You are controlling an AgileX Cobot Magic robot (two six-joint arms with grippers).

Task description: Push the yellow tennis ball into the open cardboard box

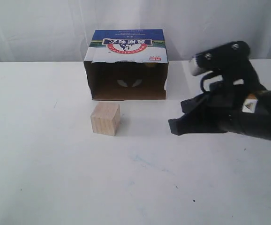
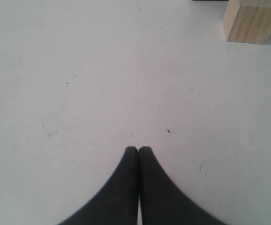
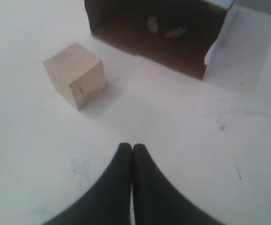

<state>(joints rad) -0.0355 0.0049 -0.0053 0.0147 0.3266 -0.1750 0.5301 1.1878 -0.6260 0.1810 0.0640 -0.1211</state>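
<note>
Currently clenched, empty: left gripper; right gripper, right of wooden cube. Beyond cube, open cardboard box.

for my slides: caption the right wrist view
Shut right pincer over the white table, facing the open cardboard box, a wooden cube standing apart before it.

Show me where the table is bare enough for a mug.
Bare: the wide stretch of table on the side of the wooden cube away from the open cardboard box, and left of the box. Tight: between cube, box and right gripper.
</note>
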